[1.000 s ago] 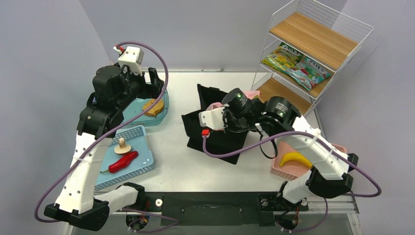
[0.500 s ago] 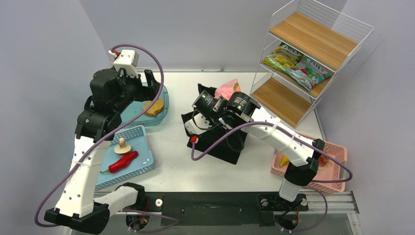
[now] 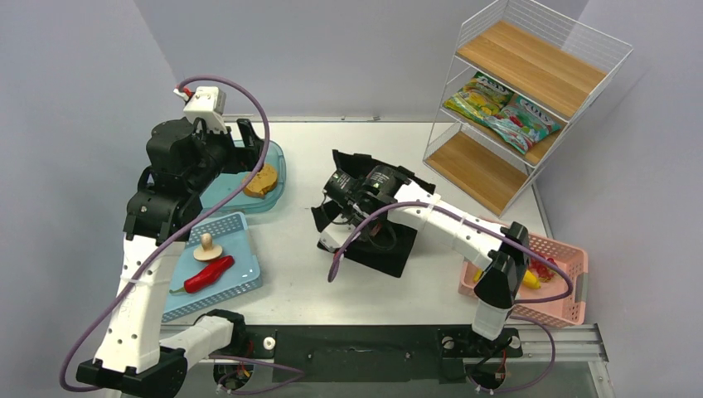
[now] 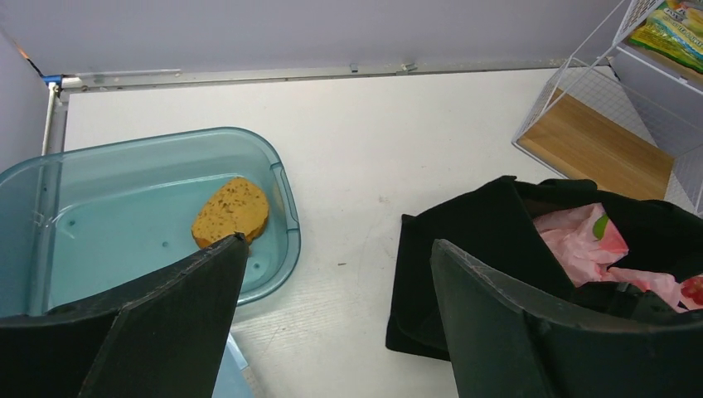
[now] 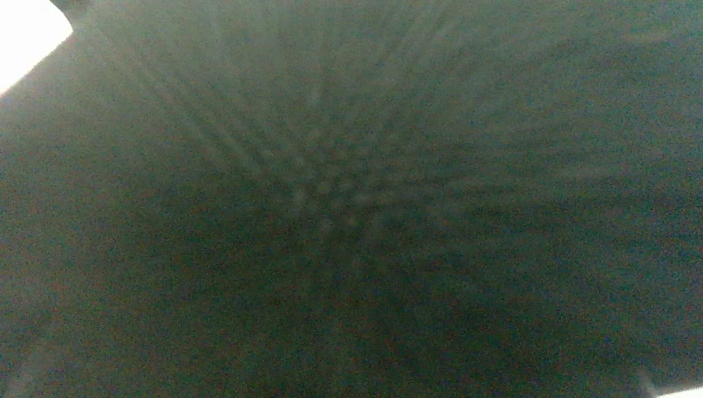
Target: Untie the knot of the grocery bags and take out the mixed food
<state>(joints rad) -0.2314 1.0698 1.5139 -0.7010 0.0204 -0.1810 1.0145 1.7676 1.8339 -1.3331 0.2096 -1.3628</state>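
Observation:
The black tote (image 3: 377, 249) lies mid-table. My right arm's wrist (image 3: 365, 184) is pushed down into its mouth; the right gripper is buried in the fabric, and the right wrist view shows only darkness. A pink grocery bag (image 4: 580, 240) shows inside the tote (image 4: 464, 274) in the left wrist view; its knot is hidden. My left gripper (image 4: 338, 242) hangs open and empty above the table between the teal tub (image 4: 282, 191) and the tote. A mushroom (image 3: 206, 246) and a red chilli (image 3: 209, 274) lie in the blue basket (image 3: 244, 286). A banana (image 3: 530, 280) and red fruit (image 3: 545, 267) lie in the pink basket (image 3: 576, 286).
A slice of bread (image 3: 261, 181) lies in the teal tub (image 3: 278, 166) at the back left. The wire shelf (image 3: 497, 50) at the back right holds green snack packets (image 3: 501, 106). A purple cable (image 3: 348, 249) loops from the right arm over the tote.
The right arm has swung left and down into the tote; the pink bag seen above the tote half a second ago is now covered. The left arm has drifted slightly left.

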